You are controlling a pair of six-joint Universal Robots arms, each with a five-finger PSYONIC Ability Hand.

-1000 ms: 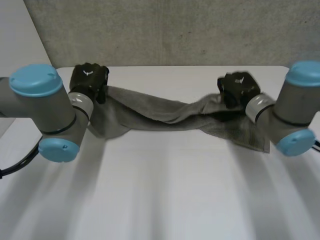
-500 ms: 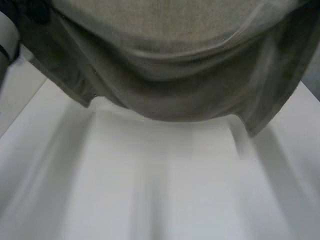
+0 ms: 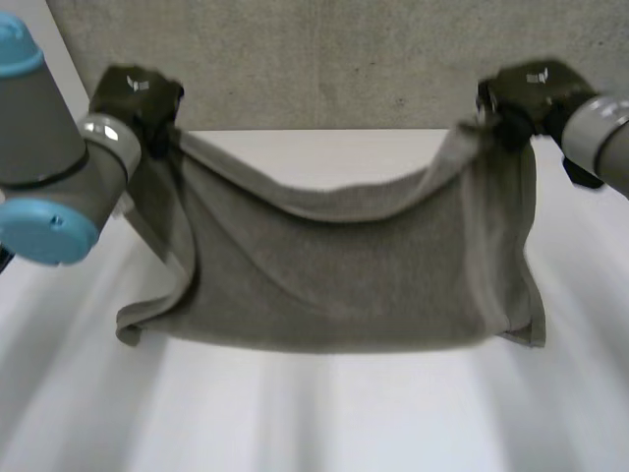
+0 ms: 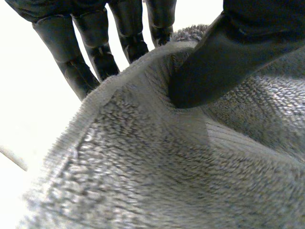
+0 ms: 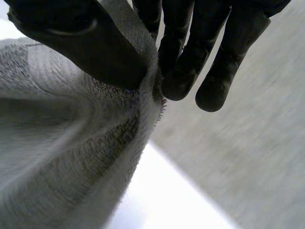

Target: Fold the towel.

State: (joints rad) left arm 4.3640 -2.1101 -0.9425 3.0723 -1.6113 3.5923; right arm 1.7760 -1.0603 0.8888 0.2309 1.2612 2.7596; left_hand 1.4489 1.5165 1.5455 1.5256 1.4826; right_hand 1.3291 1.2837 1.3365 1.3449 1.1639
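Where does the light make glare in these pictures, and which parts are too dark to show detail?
Left wrist view: the table behind the left hand glares pure white, without detail. Right wrist view: a bright white patch of table lies below the towel, while the right hand is almost black. Head view: no glare on the towel, which hangs between both hands.

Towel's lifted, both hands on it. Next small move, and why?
Probably lower the left hand and right hand evenly until the lower edge of the towel settles on the table. Each hand pinches a top corner, and the towel hangs spread between them, its top edge sagging in the middle. Laying it flat first should ease folding.
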